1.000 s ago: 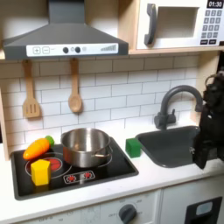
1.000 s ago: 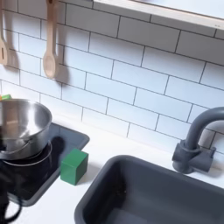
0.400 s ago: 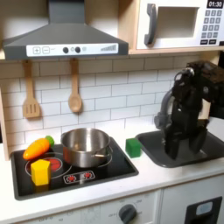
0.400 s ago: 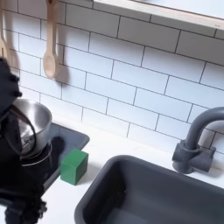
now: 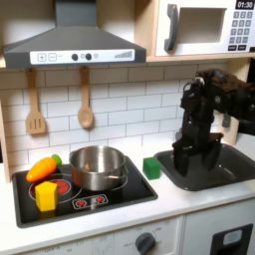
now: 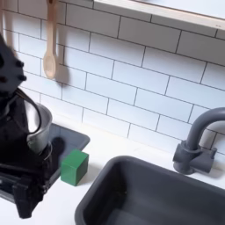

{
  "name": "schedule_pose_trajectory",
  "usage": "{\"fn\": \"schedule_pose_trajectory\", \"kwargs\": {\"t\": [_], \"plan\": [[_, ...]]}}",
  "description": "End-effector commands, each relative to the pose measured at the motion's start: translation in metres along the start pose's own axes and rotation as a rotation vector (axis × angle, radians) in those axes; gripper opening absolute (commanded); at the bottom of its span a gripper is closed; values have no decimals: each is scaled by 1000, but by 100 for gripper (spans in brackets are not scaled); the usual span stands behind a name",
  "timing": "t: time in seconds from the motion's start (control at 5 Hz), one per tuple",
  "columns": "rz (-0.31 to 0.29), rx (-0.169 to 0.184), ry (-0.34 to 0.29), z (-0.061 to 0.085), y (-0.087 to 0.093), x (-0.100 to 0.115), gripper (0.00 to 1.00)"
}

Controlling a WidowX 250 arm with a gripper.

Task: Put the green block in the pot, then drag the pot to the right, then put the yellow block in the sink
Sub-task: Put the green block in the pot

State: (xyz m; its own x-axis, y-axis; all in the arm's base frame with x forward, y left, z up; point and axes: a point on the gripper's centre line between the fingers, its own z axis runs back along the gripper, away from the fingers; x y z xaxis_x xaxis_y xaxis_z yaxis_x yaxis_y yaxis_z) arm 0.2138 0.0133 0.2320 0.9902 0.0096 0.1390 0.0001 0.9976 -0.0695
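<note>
- The jaws of the gripper (image 5: 185, 157) point down over the sink's near-left corner in the first exterior view; they are a dark blur, so I cannot tell how far apart they stand, and nothing can be seen held in them.
- The black arm (image 5: 211, 105) bends in from the first exterior view's right, in front of the white tiled wall.
- In the second exterior view a dark blurred part of the arm (image 6: 19, 132) covers the second exterior view's left side.
- The green block (image 5: 151, 167) sits on the white counter (image 5: 149, 214), between the stove top and the sink, just beside the stove's edge.
- In the second exterior view the green block (image 6: 75, 167) stands apart from the sink's rim.
- The pot (image 5: 98, 166) stands on the black stove top (image 5: 120, 199), upright and open, in the first exterior view.
- The yellow block (image 5: 46, 195) rests on the stove's front-left burner, near the pot.
- An orange toy carrot (image 5: 43, 168) lies just behind the yellow block.
- The sink (image 5: 231, 169) is set into the counter at the first exterior view's right; its faucet (image 6: 199, 141) curves over the back rim.
- Two wooden utensils (image 5: 86, 100) hang on the wall above the stove.
</note>
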Motion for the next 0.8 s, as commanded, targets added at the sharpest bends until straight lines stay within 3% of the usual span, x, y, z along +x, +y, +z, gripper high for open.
{"fn": "schedule_pose_trajectory", "kwargs": {"t": [0.0,0.6], "plan": [[-8,12,-30,-5,4,31,100],[-10,35,-70,-16,7,70,100]]}}
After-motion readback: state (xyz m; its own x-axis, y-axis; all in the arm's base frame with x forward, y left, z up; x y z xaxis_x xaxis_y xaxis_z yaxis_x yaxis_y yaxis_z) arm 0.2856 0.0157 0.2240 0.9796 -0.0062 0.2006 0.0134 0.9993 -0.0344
